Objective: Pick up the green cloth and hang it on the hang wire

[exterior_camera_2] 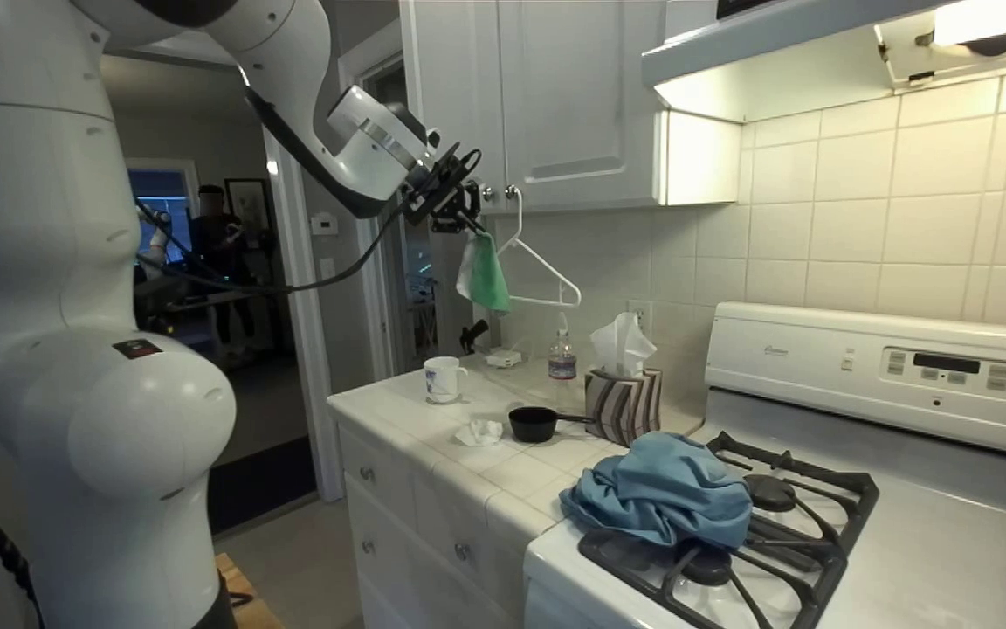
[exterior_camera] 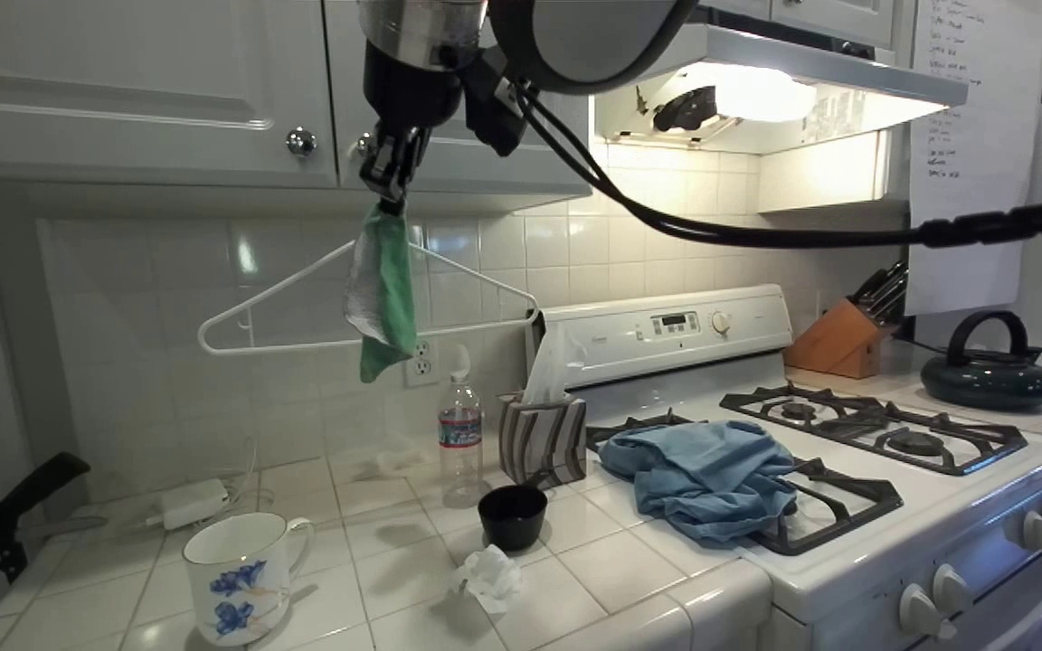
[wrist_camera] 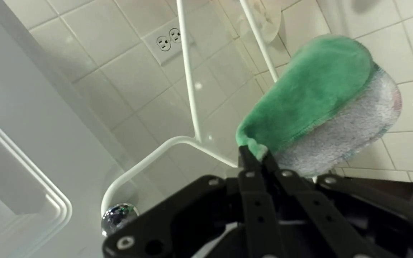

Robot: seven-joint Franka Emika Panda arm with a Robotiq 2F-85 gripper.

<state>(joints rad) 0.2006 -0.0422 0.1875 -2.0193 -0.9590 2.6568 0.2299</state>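
The white arm towers at the near left in an exterior view, its top bend clipped by the upper edge, and look at that forearm, arched over and sloping down to the right! Farther out sits the wrist, tilted, and off its end hangs the gripper, aimed downward in both exterior views. In the wrist view, two black fingers lie almost side by side, tips pinched together in a grip!

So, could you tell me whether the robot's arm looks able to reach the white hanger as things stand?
Probably yes: the gripper, shut on the green cloth, looks close to the white hanger hung from the cabinet knob, and nothing visible blocks the way, though the jaws are occupied.
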